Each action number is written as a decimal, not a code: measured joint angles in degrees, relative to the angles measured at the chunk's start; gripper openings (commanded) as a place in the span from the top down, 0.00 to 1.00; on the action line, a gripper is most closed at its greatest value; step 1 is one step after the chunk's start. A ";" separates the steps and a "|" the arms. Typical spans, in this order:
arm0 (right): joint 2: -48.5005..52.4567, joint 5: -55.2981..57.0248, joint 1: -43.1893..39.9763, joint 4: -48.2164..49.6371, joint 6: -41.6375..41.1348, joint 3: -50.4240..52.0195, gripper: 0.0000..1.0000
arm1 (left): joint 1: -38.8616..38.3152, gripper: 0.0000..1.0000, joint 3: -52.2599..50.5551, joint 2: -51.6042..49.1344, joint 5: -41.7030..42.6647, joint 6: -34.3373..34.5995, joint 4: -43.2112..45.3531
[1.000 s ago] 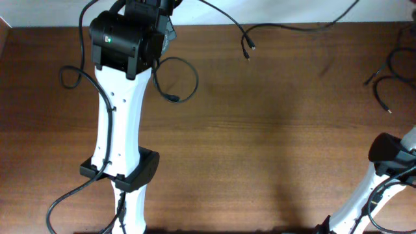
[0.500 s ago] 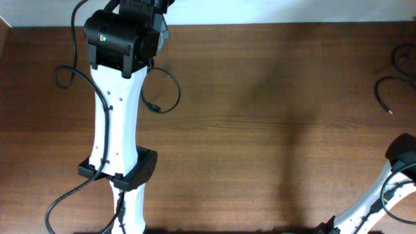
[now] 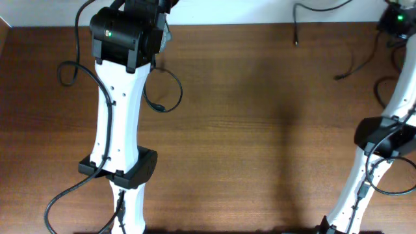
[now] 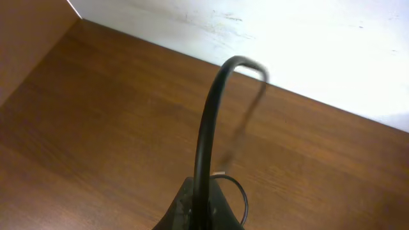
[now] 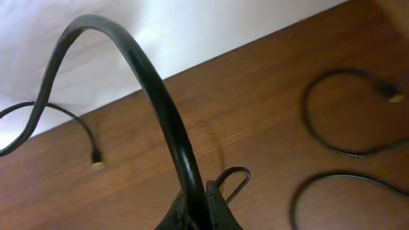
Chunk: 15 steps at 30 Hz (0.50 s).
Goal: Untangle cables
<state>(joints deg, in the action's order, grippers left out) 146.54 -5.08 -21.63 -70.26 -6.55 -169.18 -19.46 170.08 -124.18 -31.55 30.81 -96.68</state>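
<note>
The left gripper (image 4: 198, 211) is closed tight on a thin black cable, the left strand (image 4: 205, 128). That strand rises from between its jaws and arcs toward the wall. A slack loop (image 3: 180, 91) of cable lies on the bench (image 3: 260, 143) just beside the left arm.

The right gripper (image 5: 197, 214) is likewise clamped on the right strand (image 5: 162, 108), which bows up and drops away to the left, near a gold-tipped plug (image 5: 96, 165). More loose coils (image 5: 307, 115) lie at the far right of the bench. I cannot tell whether the two held strands are one cord.

The main risk is pulling the arms apart while a crossing is hidden along the cord, which would cinch a knot rather than free it. Each hold seems to sit on bare, slippery cord, so a sharp tug could let it slide out. The right strand's hanging tail could sweep into the coils and snag there. The slack loop could catch on the left arm as it moves.
</note>
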 measured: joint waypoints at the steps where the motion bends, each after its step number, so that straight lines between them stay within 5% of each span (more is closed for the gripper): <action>1: -0.02 0.63 -1.40 0.04 0.09 0.00 0.96 | 0.00 1.00 0.00 0.00 0.00 0.00 0.00; 8: 0.00 4.35 -7.58 -2.32 -2.05 0.00 0.96 | 0.00 1.00 -0.02 0.00 0.00 0.00 0.00; 15: 0.00 -0.48 11.15 3.08 8.11 0.00 0.96 | 0.00 1.00 -0.02 0.00 0.87 0.02 0.00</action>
<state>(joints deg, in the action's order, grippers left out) 146.54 -5.56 -10.48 -67.18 1.56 -169.18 -19.46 170.06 -124.18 -30.68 30.83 -96.68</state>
